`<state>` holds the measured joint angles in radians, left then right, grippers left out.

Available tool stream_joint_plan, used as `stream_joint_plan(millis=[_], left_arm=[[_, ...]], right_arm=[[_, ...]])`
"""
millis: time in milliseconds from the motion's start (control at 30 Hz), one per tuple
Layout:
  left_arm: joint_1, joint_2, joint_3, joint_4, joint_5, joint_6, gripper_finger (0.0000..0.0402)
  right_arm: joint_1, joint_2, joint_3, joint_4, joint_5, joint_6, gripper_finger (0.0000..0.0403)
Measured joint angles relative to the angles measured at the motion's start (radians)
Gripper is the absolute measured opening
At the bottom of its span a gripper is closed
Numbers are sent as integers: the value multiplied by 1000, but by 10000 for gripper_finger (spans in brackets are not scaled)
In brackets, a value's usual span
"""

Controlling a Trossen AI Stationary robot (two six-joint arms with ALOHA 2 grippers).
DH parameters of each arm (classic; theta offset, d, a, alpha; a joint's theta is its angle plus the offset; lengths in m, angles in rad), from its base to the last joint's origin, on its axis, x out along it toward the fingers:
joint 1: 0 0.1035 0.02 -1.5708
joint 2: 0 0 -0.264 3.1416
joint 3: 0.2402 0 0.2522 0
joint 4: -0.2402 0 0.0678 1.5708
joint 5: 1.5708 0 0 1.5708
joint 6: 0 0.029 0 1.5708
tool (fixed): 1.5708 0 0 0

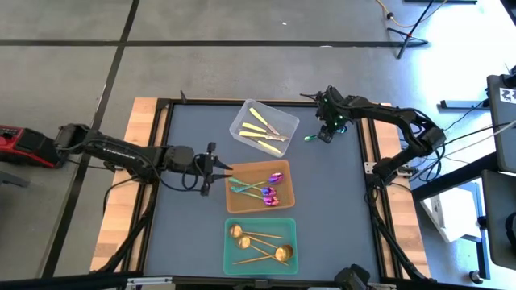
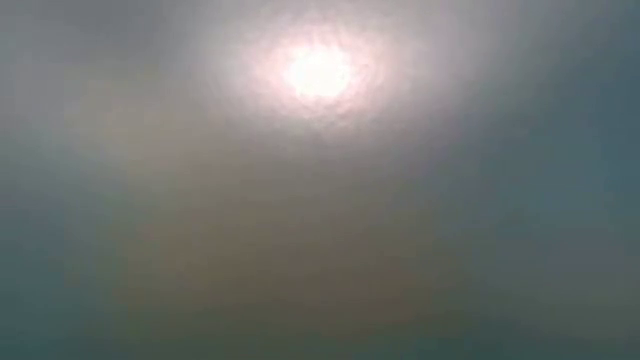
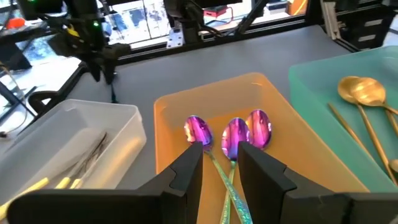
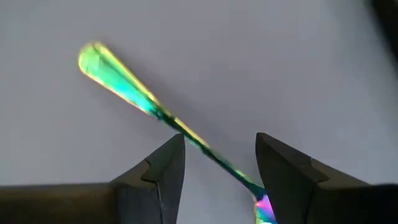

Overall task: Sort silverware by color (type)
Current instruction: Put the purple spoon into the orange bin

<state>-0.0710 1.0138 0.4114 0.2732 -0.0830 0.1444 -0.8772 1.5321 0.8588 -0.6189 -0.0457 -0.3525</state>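
While the open right hand [image 4: 217,168] straddles one rainbow spoon [image 4: 155,112], three rainbow spoons [image 3: 233,134] fill the orange bin [image 1: 234,201].

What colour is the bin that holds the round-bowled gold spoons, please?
Green bin, holding the gold spoons; the high view shows it best.

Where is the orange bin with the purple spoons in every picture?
High view: the orange bin sits mid-table, between the clear bin and the green bin.
Low view: only glare, not visible.
Left wrist view: orange bin straight ahead of the left hand.
Right wrist view: not in it.
Shared landmark: the purple spoons.
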Motion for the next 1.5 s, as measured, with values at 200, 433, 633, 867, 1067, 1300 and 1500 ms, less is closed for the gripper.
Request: stream_joint_plan(millis=[200,433,633,867,1067,1300,1500], left_arm=[[-2,0,0,-16,0,-1,95],[-1,0,0,-19,0,-1,95],[-2,0,0,-19,0,-55,95],[-1,0,0,-3,-8,-60,95],[-1,0,0,-1,-46,-61,95],[-2,0,0,-3,-72,-68,95],[-2,0,0,-11,-72,-82,95]], right_arm=[[0,107,-1,-7,-26,-48,183],[21,141,3,22,-1,-86,125],[25,142,4,29,30,-94,12],[99,107,4,22,116,-88,7],[191,-9,21,8,166,-53,4],[301,-190,21,-36,210,11,3],[401,-306,22,8,128,87,2]])
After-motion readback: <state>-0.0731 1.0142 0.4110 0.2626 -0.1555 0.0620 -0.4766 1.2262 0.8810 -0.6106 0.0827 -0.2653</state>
